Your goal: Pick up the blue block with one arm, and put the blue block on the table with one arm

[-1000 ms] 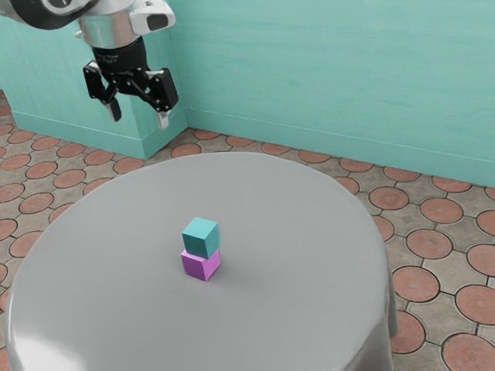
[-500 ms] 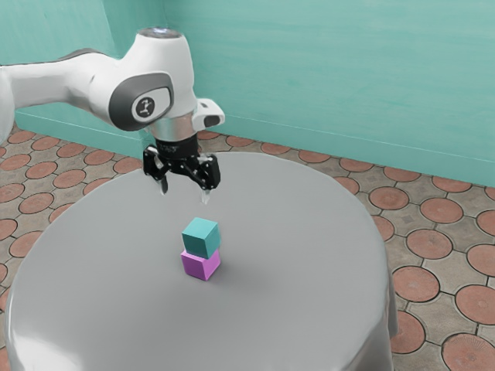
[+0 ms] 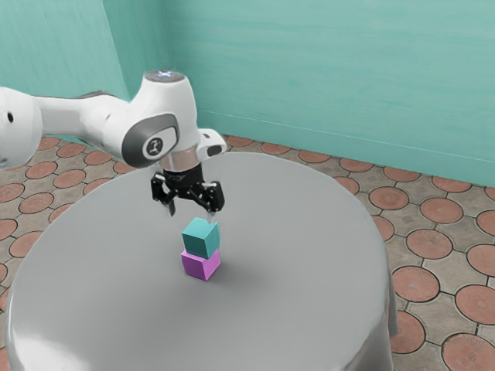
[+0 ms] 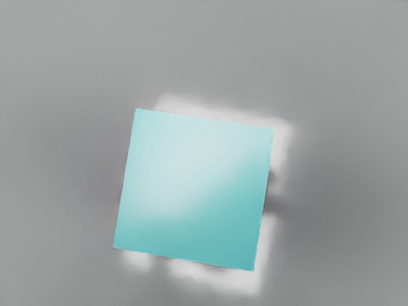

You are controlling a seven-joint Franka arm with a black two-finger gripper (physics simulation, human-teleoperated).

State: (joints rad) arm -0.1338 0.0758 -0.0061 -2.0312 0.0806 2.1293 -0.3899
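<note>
My gripper (image 3: 192, 218) hangs just above the stacked blocks in the exterior view, its two fingers spread wide with nothing held between them. The blue block (image 3: 201, 239), teal in colour, rests on top of a magenta block (image 3: 200, 265), slightly offset from it. In the wrist view the blue block (image 4: 194, 190) lies under my hand, its top face a little turned. The grey round table (image 3: 294, 286) carries the stack near its middle.
A teal wall (image 3: 332, 77) rises behind the table. Around the table lies a tiled floor (image 3: 429, 243), and the arm reaches over the table's edge from the exterior view's left.
My hand has come in from the exterior view's upper left over the table, then lower, down close above the blue block. Both blocks have stayed where they were.
</note>
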